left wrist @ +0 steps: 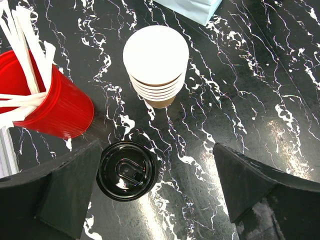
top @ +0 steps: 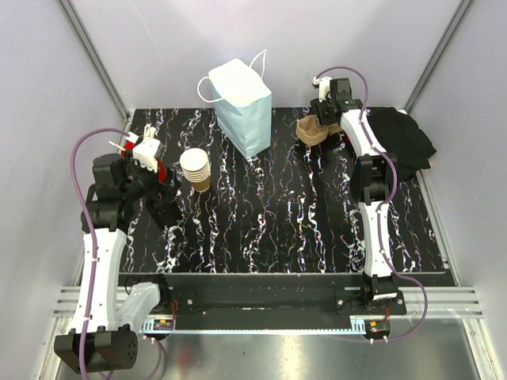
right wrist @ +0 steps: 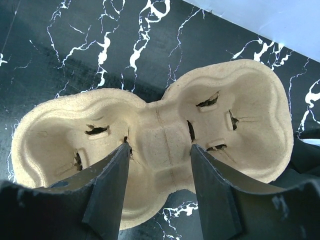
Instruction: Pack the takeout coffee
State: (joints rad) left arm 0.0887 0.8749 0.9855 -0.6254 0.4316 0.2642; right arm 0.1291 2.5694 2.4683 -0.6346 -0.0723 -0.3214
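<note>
On table (left wrist: 280, 85): left gripper (left wrist: 157, 192) idling open, right gripper (right wrist: 160, 180) pinching pulp carrier (right wrist: 240, 115)

Left gripper is hovering at full spread, holding nothing. Red cup (left wrist: 60, 107) of white sticks (left wrist: 22, 45) is standing far left. Black lid (left wrist: 127, 171) stack is standing on the table between the fingers (left wrist: 65, 195), just beside the left one; cup stack (left wrist: 156, 65) is standing beyond it. Blue bag (top: 242, 107) is standing mid-rear. Right gripper is squeezing the pulp carrier's centre ridge, jaws half closed.

Nothing legible anywhere: the top black lid (left wrist: 126, 170) bears only faint embossed shapes; the pale blue bag (top: 244, 107), stacked cups (left wrist: 156, 65) and pulp carrier (right wrist: 160, 127) look plain.
</note>
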